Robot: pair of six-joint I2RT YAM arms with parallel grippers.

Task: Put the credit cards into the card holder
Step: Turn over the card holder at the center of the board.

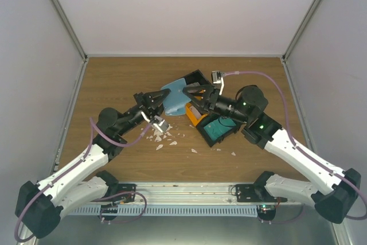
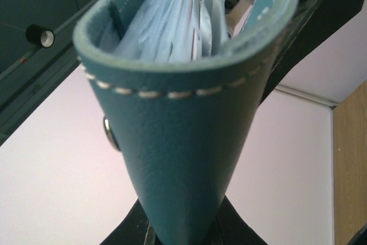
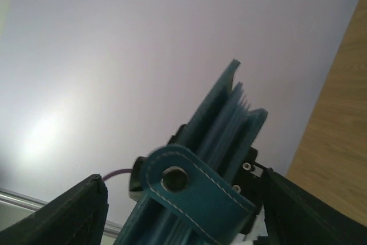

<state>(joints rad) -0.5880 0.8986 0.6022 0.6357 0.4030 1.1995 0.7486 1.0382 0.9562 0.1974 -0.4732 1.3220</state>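
- Brown wooden table (image 1: 114, 78) sits inside pale walls, and my two arms reach in from the near edge.
- The card holder (image 1: 175, 97) is up in the air over the middle of the table, between my two grippers.
- It is blue-teal with pale stitches along its edge.
- From my left wrist I can see it gaping open at the top, with thin pale pockets (image 2: 178, 21) standing in a row inside.
- From my right wrist I can see its strap with a round snap (image 3: 173, 179).
- My left gripper (image 1: 160, 100) is clamped tight on one end of the card holder and holds it up.
- My right gripper (image 1: 189, 93) has its fingers (image 3: 69, 210) spread wide, one on each side of the card holder, and I cannot see them touching it.
- A large teal-green thing lies in a black tray (image 1: 228, 139) just under my right arm, not in the card holder.
- An orange tray (image 1: 194, 116) lies right beside that black tray, on its left.
- Another black tray (image 1: 198, 76) lies just behind the card holder.
- Small white scraps (image 1: 160, 136) lie scattered on the wood near my left gripper.
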